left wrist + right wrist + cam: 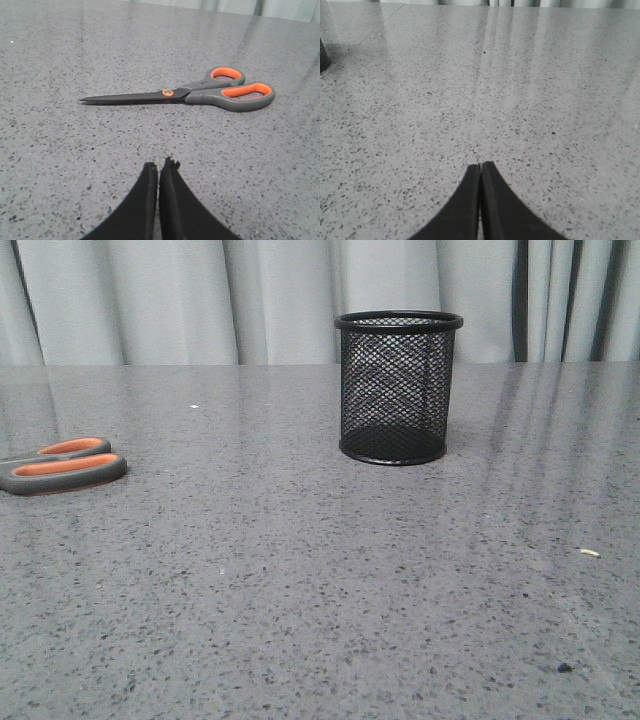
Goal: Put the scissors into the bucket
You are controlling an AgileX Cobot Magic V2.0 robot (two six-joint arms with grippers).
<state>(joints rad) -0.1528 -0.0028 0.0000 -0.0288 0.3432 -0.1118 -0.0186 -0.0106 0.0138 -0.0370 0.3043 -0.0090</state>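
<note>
The scissors (200, 92) lie flat and closed on the grey speckled table, with dark blades and grey handles lined orange. In the front view only their handles (62, 465) show, at the left edge. The bucket (397, 387), a black wire-mesh cup, stands upright and empty at the middle back of the table; a sliver of its base (323, 55) shows in the right wrist view. My left gripper (160, 164) is shut and empty, a short way back from the scissors. My right gripper (481, 164) is shut and empty over bare table. Neither gripper shows in the front view.
Grey curtains hang behind the table's far edge. A small pale scrap (589, 553) and a dark speck (565, 668) lie on the table at the right front.
</note>
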